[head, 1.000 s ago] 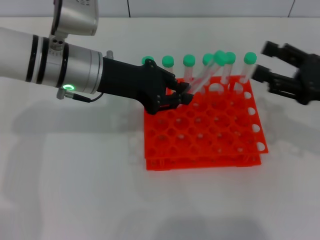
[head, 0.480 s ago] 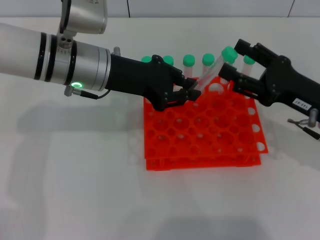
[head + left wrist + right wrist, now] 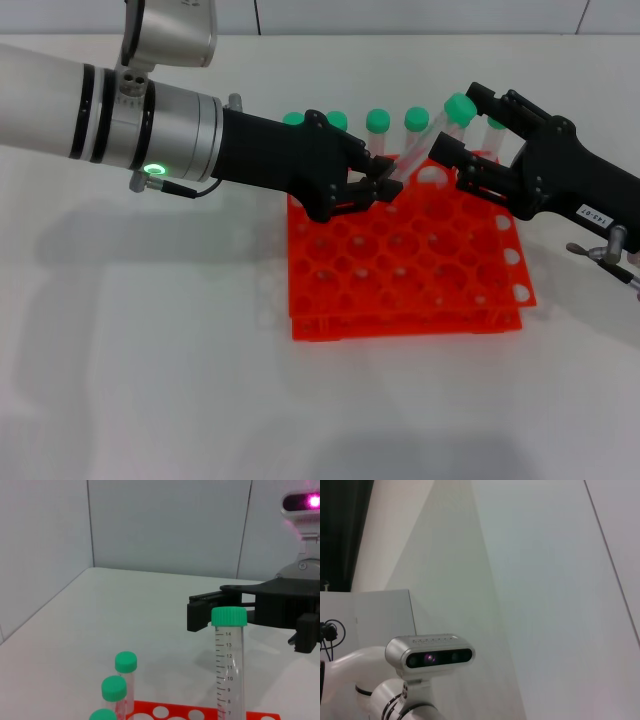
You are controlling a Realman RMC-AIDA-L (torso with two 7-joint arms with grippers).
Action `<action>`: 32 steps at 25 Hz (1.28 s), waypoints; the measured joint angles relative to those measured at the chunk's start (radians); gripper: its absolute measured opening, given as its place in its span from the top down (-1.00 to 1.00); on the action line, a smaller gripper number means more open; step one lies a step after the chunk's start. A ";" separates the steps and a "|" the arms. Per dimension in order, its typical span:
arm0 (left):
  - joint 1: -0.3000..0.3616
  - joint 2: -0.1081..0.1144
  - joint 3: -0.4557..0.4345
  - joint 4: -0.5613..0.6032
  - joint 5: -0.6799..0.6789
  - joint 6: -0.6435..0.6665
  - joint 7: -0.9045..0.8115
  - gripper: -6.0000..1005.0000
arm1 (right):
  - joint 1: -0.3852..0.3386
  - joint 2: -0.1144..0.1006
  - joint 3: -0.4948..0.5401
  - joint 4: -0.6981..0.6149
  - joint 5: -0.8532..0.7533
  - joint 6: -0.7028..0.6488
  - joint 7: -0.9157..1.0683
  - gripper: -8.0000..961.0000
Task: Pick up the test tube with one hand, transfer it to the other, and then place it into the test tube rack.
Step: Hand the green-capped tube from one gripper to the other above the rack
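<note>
Left end effector (image 3: 380,187) at frame centre gripped tilted test tube (image 3: 425,140) over rack (image 3: 420,280); right end effector (image 3: 462,140), fingers spread wide, flanked its green cap.

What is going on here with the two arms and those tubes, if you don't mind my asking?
The left hand holds a green-capped tube by its lower end, tilted above the back of the orange rack. The right hand has its fingers open around the tube's capped end, so this looks like the handover, not yet completed. Several other green-capped tubes stand upright in the rack's back row.
</note>
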 joint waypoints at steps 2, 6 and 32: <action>0.000 0.000 0.001 -0.003 0.000 0.000 0.002 0.59 | 0.002 0.000 0.001 0.000 0.001 0.000 0.002 -0.74; 0.000 -0.002 0.002 -0.004 0.000 0.000 0.006 0.59 | 0.014 0.000 0.001 0.009 0.001 0.000 0.003 -0.74; 0.008 -0.013 0.007 -0.007 0.002 -0.017 0.011 0.58 | 0.027 0.000 0.001 0.026 0.018 0.021 0.025 0.21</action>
